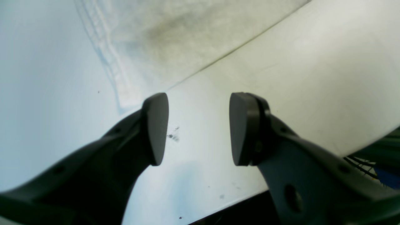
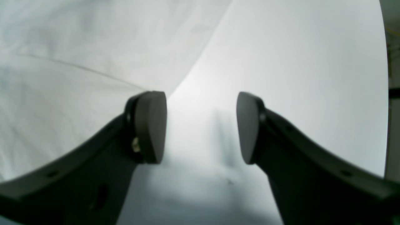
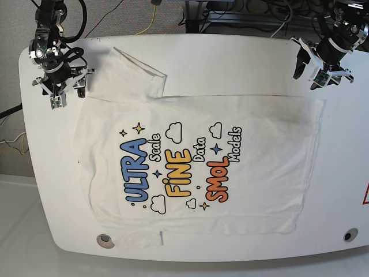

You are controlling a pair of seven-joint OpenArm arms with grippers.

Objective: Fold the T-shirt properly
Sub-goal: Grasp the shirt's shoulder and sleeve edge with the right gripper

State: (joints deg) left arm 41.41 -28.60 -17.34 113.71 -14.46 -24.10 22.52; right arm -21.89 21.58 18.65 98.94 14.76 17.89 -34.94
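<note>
The white T-shirt lies spread flat on the table, print facing up, with one sleeve sticking out near my right gripper. My right gripper hovers open at the shirt's corner on my right. In the right wrist view the cloth lies to the left of my open right gripper, and nothing is between the fingers. My left gripper is open just beyond the shirt's corner on my left. The left wrist view shows the hem ahead of my empty left gripper.
The white table has rounded corners and a round hole near each front corner. Cables hang behind its far edge. Its edge runs close under my left gripper.
</note>
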